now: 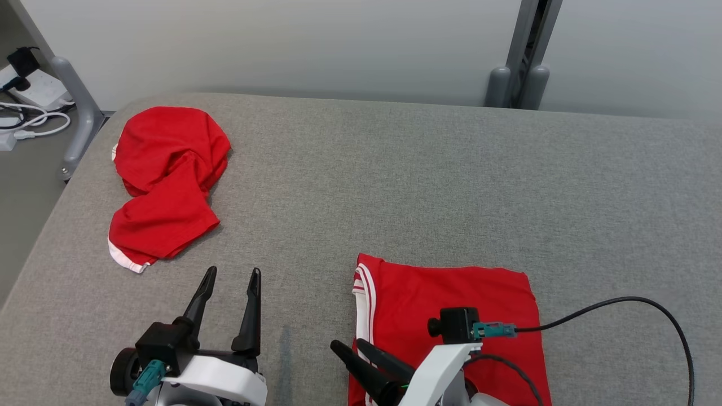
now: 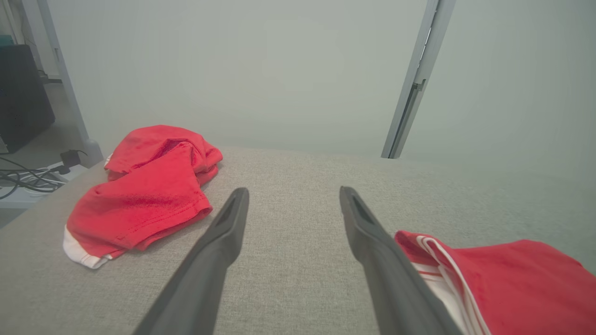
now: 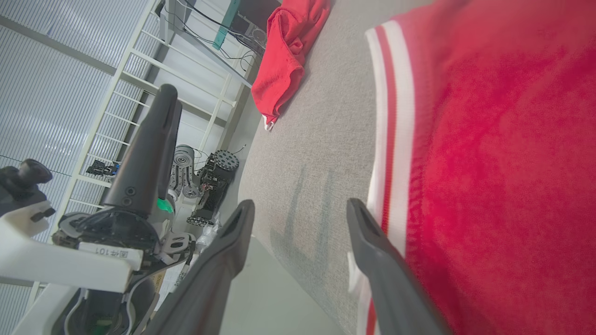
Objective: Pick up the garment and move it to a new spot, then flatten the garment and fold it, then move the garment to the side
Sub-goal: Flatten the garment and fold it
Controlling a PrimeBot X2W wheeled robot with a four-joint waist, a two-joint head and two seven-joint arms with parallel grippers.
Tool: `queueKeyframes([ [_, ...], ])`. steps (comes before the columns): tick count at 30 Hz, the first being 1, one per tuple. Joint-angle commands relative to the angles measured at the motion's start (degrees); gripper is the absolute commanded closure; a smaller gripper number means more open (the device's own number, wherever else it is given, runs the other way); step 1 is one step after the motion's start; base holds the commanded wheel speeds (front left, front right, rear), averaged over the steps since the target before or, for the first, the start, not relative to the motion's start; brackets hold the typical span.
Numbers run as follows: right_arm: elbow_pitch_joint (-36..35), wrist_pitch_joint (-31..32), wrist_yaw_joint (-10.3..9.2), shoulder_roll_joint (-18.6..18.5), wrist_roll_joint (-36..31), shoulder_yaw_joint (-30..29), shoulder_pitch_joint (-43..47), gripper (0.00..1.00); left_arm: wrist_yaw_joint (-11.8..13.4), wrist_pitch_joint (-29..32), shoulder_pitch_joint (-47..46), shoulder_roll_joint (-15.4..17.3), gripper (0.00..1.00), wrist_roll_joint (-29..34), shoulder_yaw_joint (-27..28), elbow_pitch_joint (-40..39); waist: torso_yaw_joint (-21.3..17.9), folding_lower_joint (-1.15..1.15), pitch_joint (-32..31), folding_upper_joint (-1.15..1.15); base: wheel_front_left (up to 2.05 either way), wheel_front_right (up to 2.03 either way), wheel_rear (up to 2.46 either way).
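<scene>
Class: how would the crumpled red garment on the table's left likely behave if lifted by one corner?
Probably floppy: the crumpled red garment lies in soft folds, so it would drape and unfold. Likely light, being thin cloth. Pushed, it would probably bunch on the textured grey table.

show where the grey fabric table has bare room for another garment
Free: the table's middle, between the crumpled red garment and the folded red white-striped garment, plus its far right. Crowded: near edge, by left gripper and right gripper.
</scene>
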Motion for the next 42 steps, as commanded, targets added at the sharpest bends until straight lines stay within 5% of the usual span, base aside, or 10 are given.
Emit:
queueKeyframes([
  [1, -0.3, -0.2, -0.01, -0.3, 0.9, 0.7, -0.6, 0.0, 0.3, -0.2, -1.1, 0.2, 0.0, -0.3, 0.2, -0.1, -0.3, 0.0, 0.2, 0.0, 0.0, 0.0, 0.0],
  [11, -0.9, -4.4, -0.01, -0.3, 5.2, 7.3, -5.0, 0.0, 0.0, -0.2, -2.3, 0.2, 0.0, -0.3, 0.5, 0.0, -1.5, 0.0, 1.1, 0.0, 0.0, 0.0, 0.0],
  [16, -1.6, -7.7, -0.01, -0.3, 5.5, 5.0, -7.7, 0.0, 0.0, -0.2, -2.0, 0.2, 0.0, 0.2, 1.4, -0.4, -3.1, 0.0, 0.7, 0.0, 0.0, 0.0, 0.0],
  [21, -3.5, -10.0, -0.01, -5.1, 1.7, 0.4, -9.5, 0.0, -0.1, -0.2, -1.5, 0.2, 0.0, 0.7, 2.2, -1.1, -5.3, 0.0, -0.2, 0.0, 0.0, 0.0, 0.0],
  [27, -4.8, -11.1, -0.01, -12.7, -9.6, -8.4, -8.6, 0.0, 0.0, -0.2, -0.7, 0.2, 0.0, 0.8, 2.8, -2.2, -7.9, 0.0, -1.0, 0.0, 0.0, 0.0, 0.0],
  [31, -6.0, -11.1, -0.01, -15.7, -21.8, -19.3, -5.6, 0.0, -0.1, -0.2, -0.6, 0.2, 0.0, 0.7, 3.1, -2.8, -9.1, 0.0, -1.0, 0.0, 0.0, 0.0, 0.0],
  [36, -10.1, -11.1, -0.01, -15.1, -40.5, -33.6, 1.3, 0.0, -0.1, -0.2, -0.6, 0.2, 0.0, 0.4, 3.4, -3.6, -10.2, 0.0, -0.8, 0.0, 0.0, 0.0, 0.0],
  [42, -16.3, -11.1, -0.02, -8.7, -54.6, -47.2, 10.5, 0.0, -0.3, -0.2, -0.2, 0.2, 0.0, 0.5, 3.3, -3.7, -10.7, 0.0, -0.7, 0.0, 0.0, 0.0, 0.0],
])
